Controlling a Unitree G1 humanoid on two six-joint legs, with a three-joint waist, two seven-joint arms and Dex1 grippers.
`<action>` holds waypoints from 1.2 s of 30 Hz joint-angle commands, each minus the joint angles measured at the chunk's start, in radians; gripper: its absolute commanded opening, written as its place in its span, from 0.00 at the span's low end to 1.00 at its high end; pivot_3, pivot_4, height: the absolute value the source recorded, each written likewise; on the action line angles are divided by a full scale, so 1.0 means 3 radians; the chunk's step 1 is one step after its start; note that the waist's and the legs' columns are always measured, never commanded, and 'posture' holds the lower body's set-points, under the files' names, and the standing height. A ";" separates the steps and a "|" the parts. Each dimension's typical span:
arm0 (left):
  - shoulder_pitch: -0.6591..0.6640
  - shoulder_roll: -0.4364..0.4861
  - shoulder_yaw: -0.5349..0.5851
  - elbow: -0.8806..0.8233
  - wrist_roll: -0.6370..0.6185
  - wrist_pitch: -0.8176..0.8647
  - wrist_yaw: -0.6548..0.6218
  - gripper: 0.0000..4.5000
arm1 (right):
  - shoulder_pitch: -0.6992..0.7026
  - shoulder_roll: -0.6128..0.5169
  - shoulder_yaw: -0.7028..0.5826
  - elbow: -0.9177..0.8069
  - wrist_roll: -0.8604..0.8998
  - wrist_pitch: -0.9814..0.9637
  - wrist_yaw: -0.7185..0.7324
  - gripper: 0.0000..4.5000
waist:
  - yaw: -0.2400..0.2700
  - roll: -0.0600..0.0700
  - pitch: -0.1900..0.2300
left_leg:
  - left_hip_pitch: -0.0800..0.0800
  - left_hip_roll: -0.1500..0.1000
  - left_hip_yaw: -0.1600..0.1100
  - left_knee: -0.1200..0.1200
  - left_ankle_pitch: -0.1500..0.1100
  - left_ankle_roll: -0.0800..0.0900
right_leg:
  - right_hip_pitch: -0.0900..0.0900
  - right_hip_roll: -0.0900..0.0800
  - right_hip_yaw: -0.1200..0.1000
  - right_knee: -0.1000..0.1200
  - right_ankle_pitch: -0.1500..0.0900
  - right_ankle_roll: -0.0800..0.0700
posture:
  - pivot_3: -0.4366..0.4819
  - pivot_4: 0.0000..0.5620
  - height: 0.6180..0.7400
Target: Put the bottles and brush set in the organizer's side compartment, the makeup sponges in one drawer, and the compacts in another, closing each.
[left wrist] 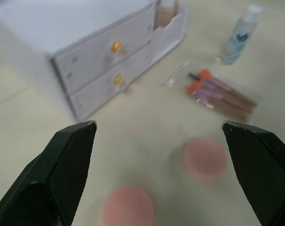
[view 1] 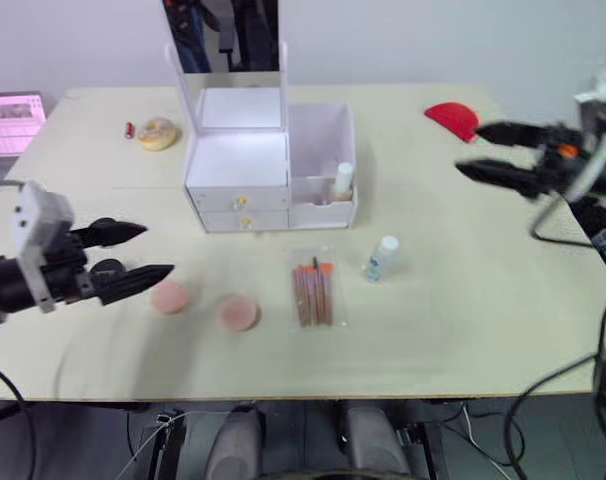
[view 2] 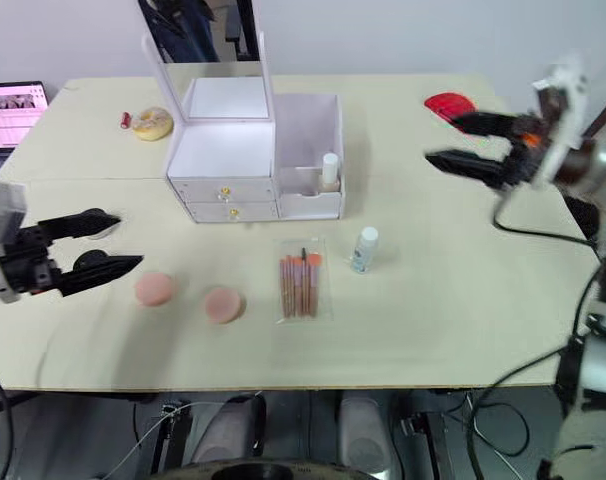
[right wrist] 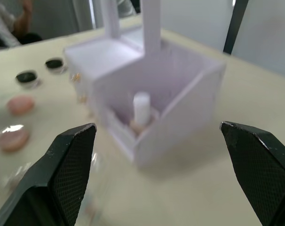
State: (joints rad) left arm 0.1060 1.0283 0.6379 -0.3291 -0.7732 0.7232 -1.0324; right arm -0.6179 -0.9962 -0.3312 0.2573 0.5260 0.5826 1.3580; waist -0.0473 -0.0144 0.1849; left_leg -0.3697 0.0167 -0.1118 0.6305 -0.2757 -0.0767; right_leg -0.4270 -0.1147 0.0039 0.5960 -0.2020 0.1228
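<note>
While both drawers of the white organizer (view 1: 268,170) sit shut, the left gripper (view 1: 133,252) hovers at nine o'clock, fingers apart, near two pink sponges (view 1: 170,297) at seven. The brush set (view 1: 312,292) lies at six, a bottle (view 1: 381,257) at five. Another bottle (view 1: 342,180) stands in the side compartment. At three o'clock, the right gripper (view 1: 478,150) gapes.

Laptop (view 1: 11,120) cut off — bottle (right wrist: 141,107) base hidden
</note>
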 commanded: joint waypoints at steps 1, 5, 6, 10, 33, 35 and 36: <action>0.0088 0.0070 0.0369 0.0476 0.0236 -0.0226 -0.0130 1.00 | 0.0346 -0.0130 -0.0355 0.0006 0.0102 -0.0212 0.0149 0.99 | -0.0006 0.0000 0.0000 | 0.0002 0.0000 0.0000 0.0000 0.0000 0.0000 | 0.0000 0.0000 0.0000 0.0001 0.0000 -0.0002 | 0.48 0.27 1.00; 0.0141 0.0151 0.0598 0.1112 0.0457 -0.0458 -0.0268 1.00 | 0.0773 -0.0122 -0.0473 0.0230 -0.0087 -0.0625 0.0031 0.99 | 0.0001 -0.0001 0.0000 | 0.0014 0.0000 0.0001 0.0005 0.0000 0.0000 | 0.0009 0.0000 0.0000 0.0004 -0.0004 0.0002 | 0.48 0.27 1.00; 0.0183 0.0187 0.0653 0.1284 0.0540 -0.0553 -0.0325 1.00 | 0.0867 -0.0133 -0.0482 0.0333 -0.0167 -0.0755 -0.0028 0.99 | 0.0003 -0.0002 -0.0001 | 0.0015 0.0000 0.0002 0.0005 0.0000 0.0000 | 0.0010 0.0000 0.0001 0.0004 -0.0004 0.0002 | 0.48 0.27 1.00; 0.0285 0.0274 0.0773 0.2052 0.0818 -0.0959 -0.0420 1.00 | 0.1109 -0.0189 -0.0618 0.0620 -0.0245 -0.1049 -0.0137 0.99 | 0.0005 0.0001 0.0000 | 0.0014 0.0000 0.0006 0.0000 0.0000 0.0000 | 0.0009 0.0000 0.0004 0.0002 -0.0001 -0.0004 | 0.48 0.27 1.00; -0.0102 -0.0109 -0.0091 0.0785 0.0410 -0.0578 -0.0378 1.00 | 0.0811 0.0054 -0.0063 -0.0702 0.0169 -0.0437 -0.0456 0.99 | 0.0009 -0.0002 0.0000 | 0.0031 0.0000 0.0016 -0.0002 0.0000 -0.0001 | 0.0015 -0.0001 0.0020 0.0008 -0.0001 0.0001 | 0.48 0.27 1.00; -0.0114 -0.0141 -0.0291 0.0419 0.0341 -0.0474 -0.0347 1.00 | 0.0691 0.0085 0.0133 -0.0865 0.0201 -0.0237 -0.0506 0.99 | 0.0012 -0.0003 0.0000 | 0.0031 0.0000 0.0016 -0.0002 0.0000 -0.0001 | 0.0016 -0.0001 0.0020 0.0007 0.0001 -0.0001 | 0.48 0.27 1.00; -0.0150 -0.0156 -0.0392 0.0193 0.0261 -0.0394 -0.0308 1.00 | 0.0612 0.0116 0.0275 -0.0961 0.0199 -0.0124 -0.0546 0.99 | 0.0013 -0.0003 0.0000 | 0.0031 0.0000 0.0016 -0.0002 0.0000 -0.0001 | 0.0018 0.0000 0.0020 0.0006 0.0001 -0.0001 | 0.48 0.27 1.00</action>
State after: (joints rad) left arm 0.0744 0.9762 0.5404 -0.1718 -0.6527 0.5781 -1.1389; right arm -0.4066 -0.9649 -0.2793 0.0233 0.5664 0.5020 1.2104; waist -0.0434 -0.0153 0.1848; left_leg -0.3604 0.0168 -0.1068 0.6300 -0.2758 -0.0770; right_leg -0.4215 -0.1149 0.0102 0.5976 -0.2019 0.1226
